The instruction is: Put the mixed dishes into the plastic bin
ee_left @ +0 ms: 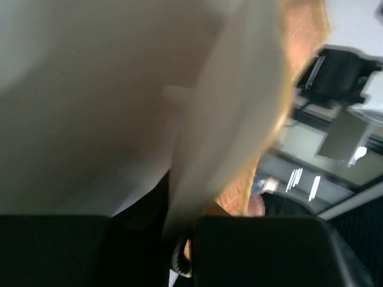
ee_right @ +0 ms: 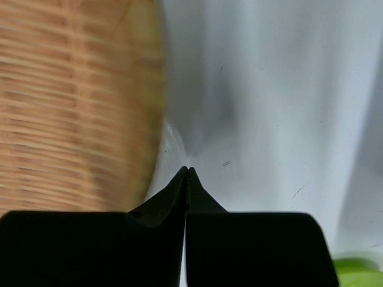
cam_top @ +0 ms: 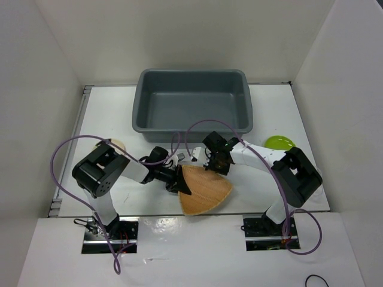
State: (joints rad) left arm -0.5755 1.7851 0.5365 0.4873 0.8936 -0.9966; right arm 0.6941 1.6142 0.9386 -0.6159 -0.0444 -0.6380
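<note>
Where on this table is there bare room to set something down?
The grey bin is bare inside. So is the table left of it, beyond the cream saucer. Crowded: the middle, around the wooden plate.

I find no writing, label, brand name or number that I can read here, neither on the plastic bin [cam_top: 191, 104] nor on the wood-grain plate [cam_top: 209, 191].

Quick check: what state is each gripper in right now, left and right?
Left gripper: closed on the rim of the wooden plate.
Right gripper: closed, holding nothing.
</note>
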